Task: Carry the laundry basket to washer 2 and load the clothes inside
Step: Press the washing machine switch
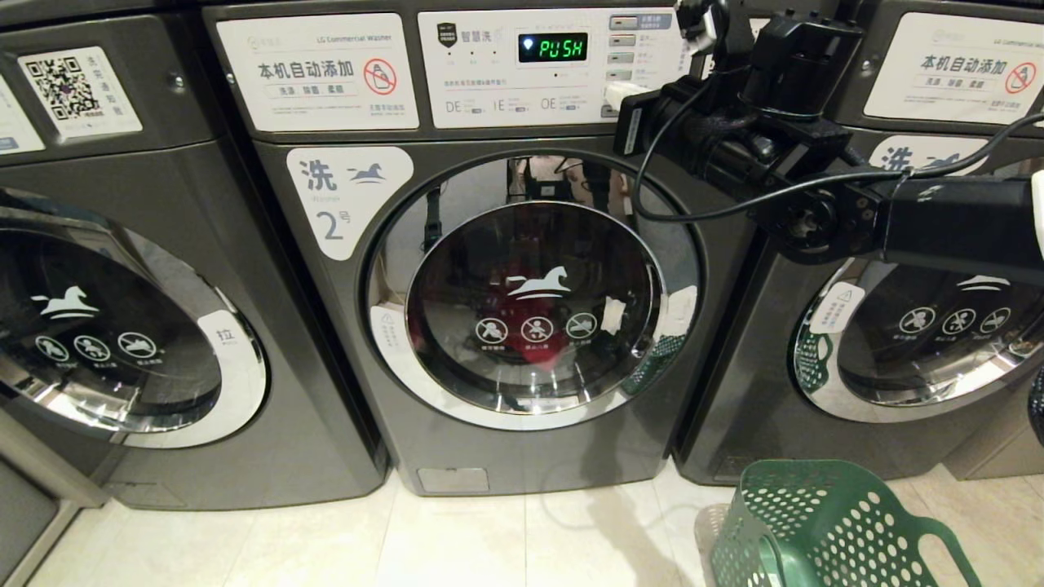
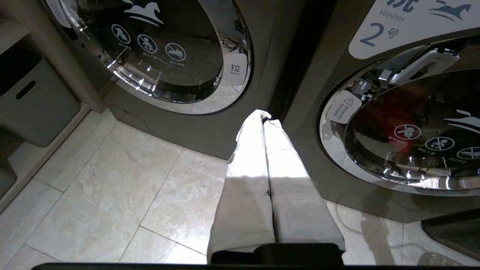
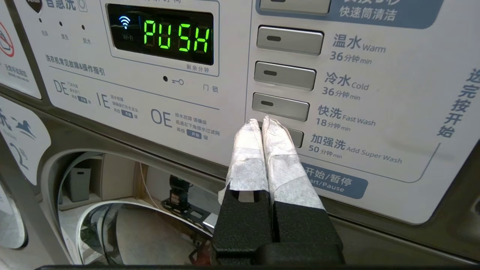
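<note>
Washer 2 (image 1: 522, 310) dead centre, door closed, red clothes seen thru glass. Basket (image 1: 824, 530) on floor near right, looks empty. Right gripper (image 3: 262, 122) fingers together, holding nothing, tips at button row (image 3: 281, 107) on far panel, by "Add Super Wash". Left gripper (image 2: 264, 116) also pinched closed, held high, pointing down toward gap left of washer 2. Judgement: cycle selection in hand; press square w/ tips, one button only. Display (image 1: 553, 47) reads "PUSH"; labels "LG Commercial Washer", "Fast Wash", "Cold"
</note>
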{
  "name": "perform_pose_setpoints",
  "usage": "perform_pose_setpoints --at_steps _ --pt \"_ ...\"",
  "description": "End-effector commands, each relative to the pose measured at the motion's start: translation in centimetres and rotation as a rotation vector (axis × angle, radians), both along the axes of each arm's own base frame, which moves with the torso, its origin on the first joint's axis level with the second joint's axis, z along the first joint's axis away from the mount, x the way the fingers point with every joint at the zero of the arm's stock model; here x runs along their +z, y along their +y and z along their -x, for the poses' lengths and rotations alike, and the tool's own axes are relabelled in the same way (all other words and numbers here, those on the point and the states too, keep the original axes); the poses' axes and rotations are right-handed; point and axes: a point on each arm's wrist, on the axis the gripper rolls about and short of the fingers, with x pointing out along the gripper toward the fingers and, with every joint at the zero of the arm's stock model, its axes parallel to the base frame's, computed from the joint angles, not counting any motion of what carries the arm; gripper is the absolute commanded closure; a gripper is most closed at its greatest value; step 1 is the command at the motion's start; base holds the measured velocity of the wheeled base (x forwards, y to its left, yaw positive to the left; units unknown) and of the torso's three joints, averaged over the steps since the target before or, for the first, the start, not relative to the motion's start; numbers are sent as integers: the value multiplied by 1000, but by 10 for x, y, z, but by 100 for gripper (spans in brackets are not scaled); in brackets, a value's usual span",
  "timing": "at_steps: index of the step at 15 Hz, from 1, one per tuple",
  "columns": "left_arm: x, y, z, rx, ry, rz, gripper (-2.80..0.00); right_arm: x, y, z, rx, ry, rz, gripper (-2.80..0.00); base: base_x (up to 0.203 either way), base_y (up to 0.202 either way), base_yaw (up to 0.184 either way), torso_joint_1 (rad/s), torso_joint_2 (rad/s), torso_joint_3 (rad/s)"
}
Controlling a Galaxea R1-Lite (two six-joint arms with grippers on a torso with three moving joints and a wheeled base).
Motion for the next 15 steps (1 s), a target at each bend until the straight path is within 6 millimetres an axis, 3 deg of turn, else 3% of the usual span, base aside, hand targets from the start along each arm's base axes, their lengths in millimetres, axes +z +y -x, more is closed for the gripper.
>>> perform_pose_setpoints --at_steps 1,8,15 --pt "0 1 4 0 -8 -3 0 2 -1 1 -4 -15 -4 0 0 0 0 0 0 0" --pt "1 2 5 1 -15 -4 0 5 -8 0 -20 -24 -10 0 0 0 0 0 0 0" --pt "0 1 3 -3 -7 -4 0 16 -9 18 -15 8 -5 0 0 0 0 0 0 0"
